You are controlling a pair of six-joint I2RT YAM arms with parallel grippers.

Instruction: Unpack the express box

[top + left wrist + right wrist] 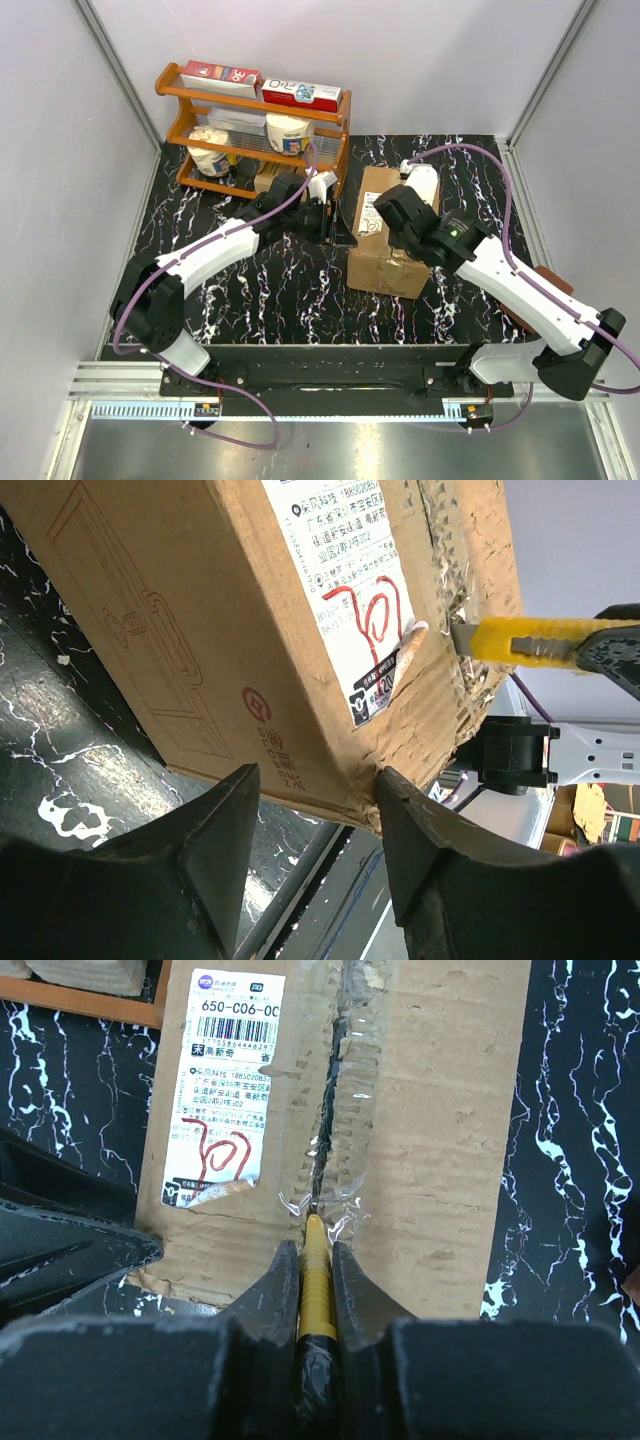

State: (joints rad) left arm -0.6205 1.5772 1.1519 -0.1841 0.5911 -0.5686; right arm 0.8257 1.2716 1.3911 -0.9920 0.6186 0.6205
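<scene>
The express box (385, 265), a brown carton with a white label (228, 1090) and clear tape along its top seam, lies mid-table. My right gripper (315, 1250) is shut on a yellow utility knife (316, 1285). The knife tip rests at the near end of the taped seam, where the tape is torn. The knife (530, 640) also shows over the box top (200, 610) in the left wrist view. My left gripper (315, 775) is at the box's left edge, its fingertips half open at a frayed corner of the carton.
A wooden shelf rack (340, 150) stands at the back left, close behind my left gripper (335, 222). It holds red-and-white boxes (220, 75) and white tubs. A white part of my right arm shows over the box. Enclosure walls stand on three sides.
</scene>
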